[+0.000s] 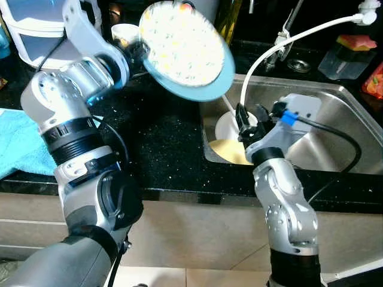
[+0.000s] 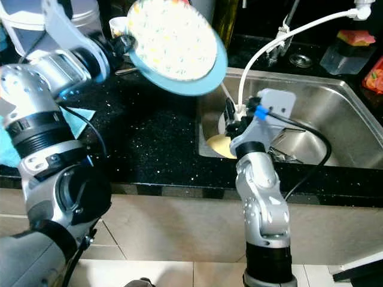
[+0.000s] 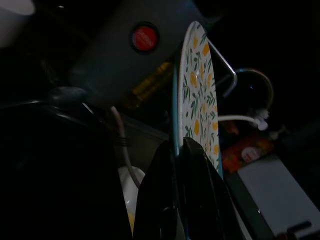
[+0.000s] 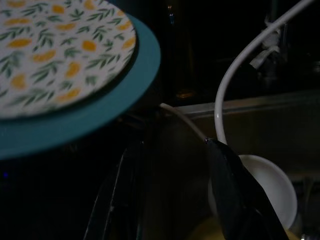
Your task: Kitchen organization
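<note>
Plates (image 1: 187, 51): two, round, stacked, a larger teal one under a white one with orange-and-green leaf print. I see them tilted in the air over the counter's edge by the sink, face toward the camera.
Left gripper (image 3: 181, 150): fingers pinched on the plates' rims, one either side; it sits at the plates' 9 o'clock in the head views.
Right gripper (image 4: 170, 165): fingers spread wide, nothing between them. It hangs over the sink's near-left corner, at 5 o'clock from the plates.
Sink (image 1: 335, 128): brushed steel, rounded corners, raised lip all round.
In sink: a white bowl (image 1: 230, 127) and a pale yellow plate (image 1: 230, 152) against the left wall, just beyond the right gripper; I cannot tell whether they touch.
Hose (image 1: 281, 39): thin white tube arcing from the upper right down into the sink beside the bowl.
Counter (image 1: 161, 143): black speckled stone, glossy, square front edge; open stretch between the left arm and the sink.
Cloth (image 1: 18, 143): soft turquoise, at the counter's 9 o'clock edge.
Back edge: white cup (image 1: 122, 33) behind the left gripper; clear tub (image 1: 350, 57) with a pink and yellow sponge at 2 o'clock.
</note>
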{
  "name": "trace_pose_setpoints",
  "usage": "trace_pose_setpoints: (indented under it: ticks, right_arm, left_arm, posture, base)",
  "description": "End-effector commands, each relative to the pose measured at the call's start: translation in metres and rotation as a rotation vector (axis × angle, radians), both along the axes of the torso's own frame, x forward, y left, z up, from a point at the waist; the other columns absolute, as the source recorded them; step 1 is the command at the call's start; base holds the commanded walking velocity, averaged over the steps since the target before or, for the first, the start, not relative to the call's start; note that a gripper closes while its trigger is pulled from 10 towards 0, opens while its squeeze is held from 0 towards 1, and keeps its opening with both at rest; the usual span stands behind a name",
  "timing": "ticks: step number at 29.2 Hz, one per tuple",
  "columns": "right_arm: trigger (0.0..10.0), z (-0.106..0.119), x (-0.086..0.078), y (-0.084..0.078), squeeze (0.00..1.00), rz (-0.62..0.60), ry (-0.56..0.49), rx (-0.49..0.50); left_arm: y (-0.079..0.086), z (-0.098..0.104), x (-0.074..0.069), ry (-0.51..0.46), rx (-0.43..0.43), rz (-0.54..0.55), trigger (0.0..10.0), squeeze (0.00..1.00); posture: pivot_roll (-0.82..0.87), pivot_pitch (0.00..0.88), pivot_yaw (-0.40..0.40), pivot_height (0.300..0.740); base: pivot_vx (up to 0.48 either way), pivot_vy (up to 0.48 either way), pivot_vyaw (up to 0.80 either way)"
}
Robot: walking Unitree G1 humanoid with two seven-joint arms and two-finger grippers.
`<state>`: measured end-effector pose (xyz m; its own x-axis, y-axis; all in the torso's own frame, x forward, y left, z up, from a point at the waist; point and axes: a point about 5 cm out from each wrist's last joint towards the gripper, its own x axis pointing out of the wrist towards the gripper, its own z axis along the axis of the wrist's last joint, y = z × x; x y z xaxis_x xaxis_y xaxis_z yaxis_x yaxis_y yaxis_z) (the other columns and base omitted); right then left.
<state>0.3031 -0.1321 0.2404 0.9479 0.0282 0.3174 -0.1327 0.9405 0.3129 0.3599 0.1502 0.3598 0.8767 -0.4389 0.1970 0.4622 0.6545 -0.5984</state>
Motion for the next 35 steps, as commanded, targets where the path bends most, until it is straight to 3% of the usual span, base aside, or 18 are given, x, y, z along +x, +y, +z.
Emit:
trace_pose_setpoints:
  ticks: [1,3,4,7,17,20,22,27,31,35]
  right_arm:
    - [10.0,-0.007,0.004,-0.004,0.0,0.023,0.06,0.1]
    - [10.0,-0.002,0.005,0.0,0.0,0.122,0.068,0.247]
    - [10.0,-0.002,0.005,0.0,0.0,0.122,0.068,0.247]
    - [10.0,0.01,0.003,0.007,0.0,0.27,0.034,0.379]
    - [10.0,0.039,-0.01,0.019,0.0,0.526,-0.063,0.553]
    - [10.0,0.043,-0.01,0.016,0.0,0.549,-0.068,0.591]
    - [10.0,0.043,-0.01,0.015,0.0,0.547,-0.067,0.593]
    - [10.0,0.012,0.006,-0.004,0.0,0.324,0.129,0.422]
    - [10.0,-0.019,0.01,-0.012,0.0,0.215,0.282,0.296]
    - [10.0,-0.035,0.012,-0.013,0.0,0.16,0.369,0.23]
  left_arm:
    - [-0.003,0.007,-0.008,-0.061,0.028,-0.063,10.0,0.0]
    - [-0.002,0.008,-0.02,-0.136,0.077,-0.144,10.0,0.0]
    - [-0.002,0.008,-0.02,-0.136,0.077,-0.144,10.0,0.0]
    - [-0.003,0.007,-0.034,-0.219,0.133,-0.219,10.0,0.0]
    - [-0.015,0.0,-0.044,-0.269,0.184,-0.322,10.0,0.0]
    - [-0.014,-0.002,-0.044,-0.267,0.223,-0.28,10.0,0.0]
    - [-0.014,-0.002,-0.044,-0.27,0.236,-0.26,10.0,0.0]
    - [-0.007,0.0,-0.03,-0.23,0.217,-0.104,10.0,0.0]
    - [0.013,0.003,-0.015,-0.153,0.129,0.052,10.0,0.0]
    - [0.023,0.006,-0.011,-0.138,0.06,0.107,10.0,0.0]
  posture:
    - [0.3,0.065,-0.069,0.74]
    - [0.3,0.072,-0.07,0.74]
    - [0.3,0.072,-0.07,0.74]
    - [0.3,0.085,-0.081,0.74]
    - [0.28,0.097,-0.087,0.74]
    - [0.28,0.1,-0.093,0.74]
    - [0.28,0.101,-0.095,0.74]
    - [0.27,0.105,-0.1,0.74]
    - [0.27,0.108,-0.103,0.74]
    - [0.27,0.109,-0.104,0.74]
  base:
    - [0.0,0.0,0.0]
    - [0.0,0.0,0.0]
    - [0.0,0.0,0.0]
    - [0.0,0.0,0.0]
    - [0.0,0.0,0.0]
    - [0.0,0.0,0.0]
    - [0.0,0.0,0.0]
    - [0.0,0.0,0.0]
    - [0.0,0.0,0.0]
    - [0.0,0.0,0.0]
